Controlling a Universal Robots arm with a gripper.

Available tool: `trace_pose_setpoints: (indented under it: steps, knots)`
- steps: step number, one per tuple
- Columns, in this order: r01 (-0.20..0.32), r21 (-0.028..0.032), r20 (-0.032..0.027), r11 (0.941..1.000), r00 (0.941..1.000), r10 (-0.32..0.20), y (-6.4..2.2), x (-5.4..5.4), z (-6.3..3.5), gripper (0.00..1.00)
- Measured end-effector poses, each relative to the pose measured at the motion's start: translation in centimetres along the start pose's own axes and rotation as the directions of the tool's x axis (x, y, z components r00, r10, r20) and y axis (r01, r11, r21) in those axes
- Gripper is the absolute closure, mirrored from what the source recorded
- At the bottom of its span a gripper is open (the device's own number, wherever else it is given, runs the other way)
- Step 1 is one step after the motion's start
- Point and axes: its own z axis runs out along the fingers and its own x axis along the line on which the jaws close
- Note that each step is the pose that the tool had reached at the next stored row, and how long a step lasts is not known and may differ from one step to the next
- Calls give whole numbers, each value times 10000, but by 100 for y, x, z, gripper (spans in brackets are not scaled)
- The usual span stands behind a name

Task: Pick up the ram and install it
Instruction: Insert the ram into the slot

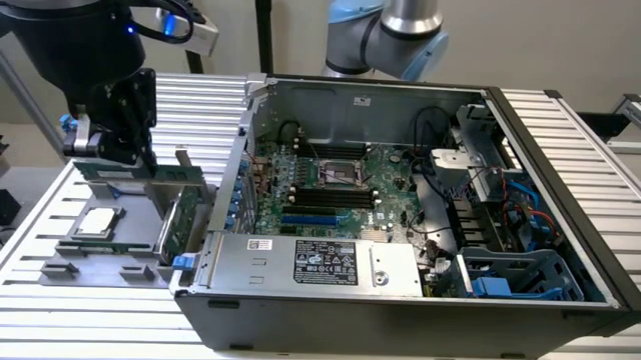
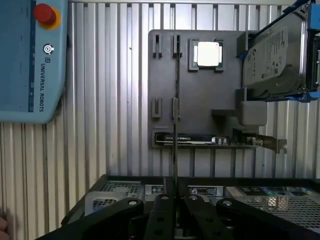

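Case (image 1: 421, 247) open on the slatted counter (image 1: 60, 315). At its nine o'clock in the exterior view, above the grey tray (image 1: 90, 259), your gripper (image 1: 108, 161) has its jaws clamped on the ram (image 1: 118, 172), held clear of the slots. Judge it light, stiff and fragile. You should grip its flat faces mid-length, away from the contacts.
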Motion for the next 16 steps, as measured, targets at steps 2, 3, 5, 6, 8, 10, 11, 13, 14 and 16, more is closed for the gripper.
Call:
trace_pose_setpoints:
  steps: [2, 3, 5, 6, 8, 10, 11, 13, 14, 16]
  knots:
    - [1, 0, 10, 10000, 10000, -1, -75, -17, -1, 100]
    - [1, 0, 13, 10000, 10000, -1, -114, -27, -1, 100]
    - [1, -1, 18, 10000, 10000, -1, -187, -48, -2, 100]
    - [1, 0, 19, 10000, 10000, -1, -225, -59, -2, 100]
    - [1, 0, 21, 10000, 10000, -1, -299, -83, -3, 100]
    - [1, 0, 22, 10000, 10000, -1, -372, -108, -3, 100]
    - [1, -1, 22, 10000, 10000, -1, -411, -122, -4, 100]
    - [1, 0, 23, 10000, 10000, -1, -483, -151, -4, 100]
    - [1, 0, 23, 10000, 10000, -1, -519, -165, -4, 100]
    - [1, -1, 22, 10000, 10000, -1, -593, -197, -5, 100]
